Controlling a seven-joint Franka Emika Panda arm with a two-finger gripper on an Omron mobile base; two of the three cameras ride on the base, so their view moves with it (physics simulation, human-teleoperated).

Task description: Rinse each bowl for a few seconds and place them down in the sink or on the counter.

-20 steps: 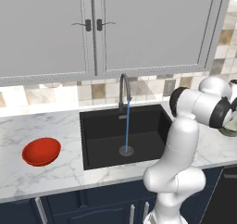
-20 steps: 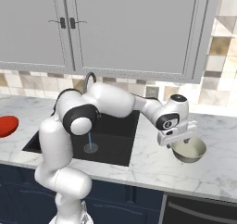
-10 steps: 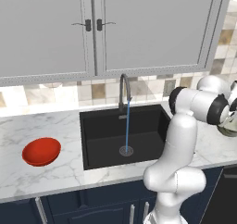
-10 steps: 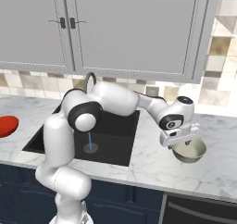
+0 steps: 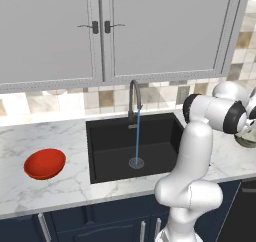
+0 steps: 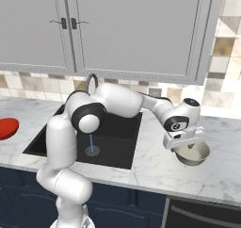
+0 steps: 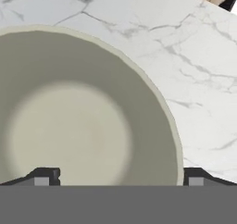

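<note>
The cream-white bowl sits upright on the white marble counter to the right of the sink. My gripper hangs just above the bowl's left rim, open. In the hand view the bowl lies close below, and my gripper straddles its near part with both fingertips wide apart and nothing held. The red bowl rests on the counter left of the sink; it also shows at the edge of the right base view. The cream bowl peeks out behind my forearm.
Water runs in a thin stream from the grey gooseneck faucet to the drain. The tiled backsplash and grey wall cabinets stand behind. The counter's front edge lies close below the cream bowl.
My hand has crept slightly right and down over the cream bowl. The bowl has stayed in place and the gripper has stayed open.
</note>
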